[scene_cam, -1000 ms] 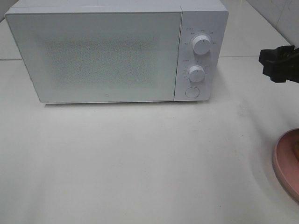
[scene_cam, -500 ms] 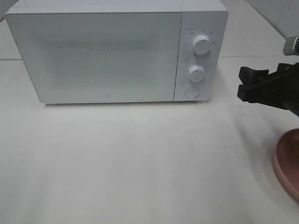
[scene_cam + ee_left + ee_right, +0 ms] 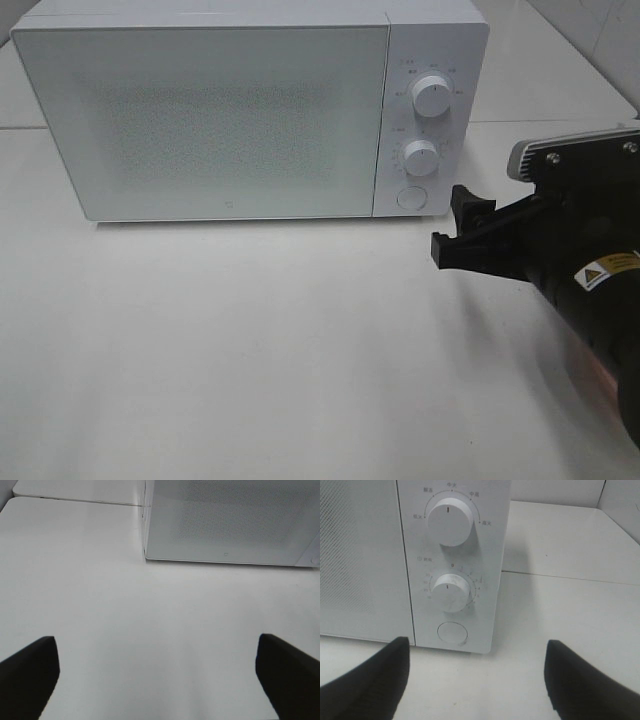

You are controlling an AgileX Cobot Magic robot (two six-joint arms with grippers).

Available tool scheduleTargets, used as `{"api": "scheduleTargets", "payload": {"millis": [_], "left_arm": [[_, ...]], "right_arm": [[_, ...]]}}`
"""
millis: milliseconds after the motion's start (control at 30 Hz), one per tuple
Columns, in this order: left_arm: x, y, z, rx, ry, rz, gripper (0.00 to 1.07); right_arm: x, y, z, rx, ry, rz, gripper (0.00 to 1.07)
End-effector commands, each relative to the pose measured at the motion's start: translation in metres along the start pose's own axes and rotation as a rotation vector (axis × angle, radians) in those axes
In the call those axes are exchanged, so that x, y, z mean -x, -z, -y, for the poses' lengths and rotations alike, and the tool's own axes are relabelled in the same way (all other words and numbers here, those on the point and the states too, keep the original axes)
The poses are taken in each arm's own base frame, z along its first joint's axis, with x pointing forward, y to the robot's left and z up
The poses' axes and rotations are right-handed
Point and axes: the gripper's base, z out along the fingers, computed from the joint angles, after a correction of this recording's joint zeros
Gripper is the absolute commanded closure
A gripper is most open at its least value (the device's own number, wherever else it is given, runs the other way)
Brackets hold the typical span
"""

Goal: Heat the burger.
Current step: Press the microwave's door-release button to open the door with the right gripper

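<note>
The burger is out of view now. A white microwave (image 3: pixel 200 120) stands at the back of the table with its door closed. My right gripper (image 3: pixel 450 225) is open and empty, just right of the microwave's lower front corner, below and right of the round door button (image 3: pixel 410 197). In the right wrist view its dark fingers (image 3: pixel 365 680) stand wide apart in front of the control panel, with the button (image 3: pixel 452 633) between and beyond them. My left gripper (image 3: pixel 155 680) is open over bare table, and the microwave (image 3: pixel 230 520) lies ahead of it.
The control panel carries an upper knob (image 3: pixel 431 97) and a lower knob (image 3: pixel 421 157), both seen close in the right wrist view as upper knob (image 3: pixel 450 521) and lower knob (image 3: pixel 451 592). The right arm's black body (image 3: pixel 590 280) fills the right side of the table.
The right arm has swung in from the right edge, leftward and down toward the microwave's control panel, and now covers the pink plate that showed at the right edge.
</note>
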Motion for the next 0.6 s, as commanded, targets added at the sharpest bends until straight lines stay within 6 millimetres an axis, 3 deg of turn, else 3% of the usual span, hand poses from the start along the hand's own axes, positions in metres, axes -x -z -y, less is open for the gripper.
{"api": "scheduleTargets", "payload": {"millis": [33, 333, 600], "left_arm": [[-0.001, 0.002, 0.000, -0.002, 0.002, 0.014, 0.07], [-0.001, 0.002, 0.000, -0.002, 0.002, 0.014, 0.07], [-0.001, 0.002, 0.000, -0.002, 0.002, 0.014, 0.07]], "right_arm": [[-0.003, 0.003, -0.005, -0.021, 0.012, 0.012, 0.33], [-0.009, 0.002, -0.031, -0.004, -0.002, -0.020, 0.33], [-0.012, 0.002, -0.032, 0.006, -0.022, -0.047, 0.34]]}}
